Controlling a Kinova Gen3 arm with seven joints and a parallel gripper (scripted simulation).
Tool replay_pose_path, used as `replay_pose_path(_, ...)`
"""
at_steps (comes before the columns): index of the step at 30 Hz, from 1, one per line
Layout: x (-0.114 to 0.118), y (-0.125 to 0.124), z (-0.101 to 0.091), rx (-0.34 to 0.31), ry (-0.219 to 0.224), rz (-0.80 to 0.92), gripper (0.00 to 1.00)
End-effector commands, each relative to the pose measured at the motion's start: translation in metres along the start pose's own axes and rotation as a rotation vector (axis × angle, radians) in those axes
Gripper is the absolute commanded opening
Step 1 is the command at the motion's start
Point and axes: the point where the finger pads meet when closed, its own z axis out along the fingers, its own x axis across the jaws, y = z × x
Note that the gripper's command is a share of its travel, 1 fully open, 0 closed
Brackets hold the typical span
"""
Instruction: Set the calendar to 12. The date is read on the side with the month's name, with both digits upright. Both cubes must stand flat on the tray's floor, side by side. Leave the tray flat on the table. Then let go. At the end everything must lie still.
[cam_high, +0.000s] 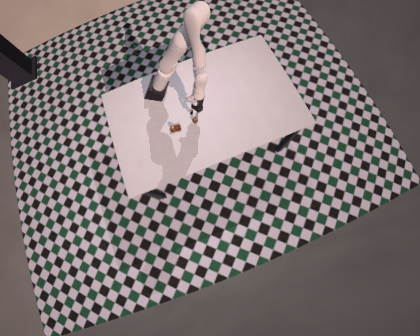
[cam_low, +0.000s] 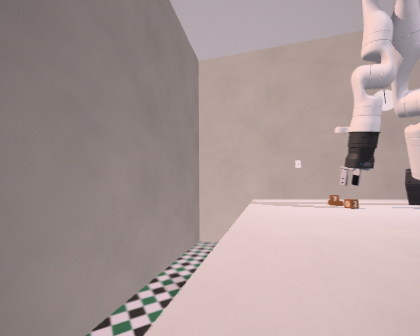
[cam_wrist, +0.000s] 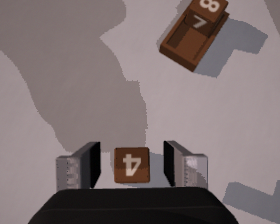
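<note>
A checkered floor (cam_high: 220, 210) (cam_low: 135, 312) in green, black and pale squares spreads around and below a pale rectangular table, whose surface (cam_high: 240, 95) (cam_low: 280, 270) (cam_wrist: 135, 45) carries everything the task needs. Grey walls (cam_low: 100, 150) rise beyond it in the exterior view.

The white jointed arm (cam_high: 198, 50) (cam_low: 377, 40) stands on a dark base at one long edge of the surface and reaches down to a black wrist section. At its end the claw (cam_high: 194, 115) (cam_low: 349, 177) (cam_wrist: 132, 157) is open, its two fingers standing well apart with nothing gripped, above the surface.

The brown calendar tray (cam_high: 177, 128) (cam_low: 334, 203) (cam_wrist: 176, 59) rests on the surface, near the loose cube and apart from it. In the wrist view it lies aslant, toward the upper right, with its near part unfilled.

One brown cube (cam_low: 334, 198) (cam_wrist: 209, 6) sits at the tray's far end, an 8 on its upward face and a 7 on the side facing the unfilled part.

The other brown cube (cam_high: 195, 120) (cam_low: 351, 203) (cam_wrist: 132, 165) is outside the tray, on the surface. Its upward face bears a 4, upside down in the wrist view, where the cube appears between the open fingers and touches neither; the exterior view shows a 0 and a 2 on its sides.
</note>
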Motion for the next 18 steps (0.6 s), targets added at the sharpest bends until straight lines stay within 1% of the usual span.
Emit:
replay_pose_path(1, -0.0001, 0.0000, -0.0001, 0.001, -0.001, 0.000, 0.87)
replay_pose_path(9, 0.0012, 0.0003, 0.0011, 0.013, 0.006, 0.001, 0.87)
replay_pose_path(18, 0.0036, 0.0007, 0.0031, 0.067, 0.016, 0.001, 0.87)
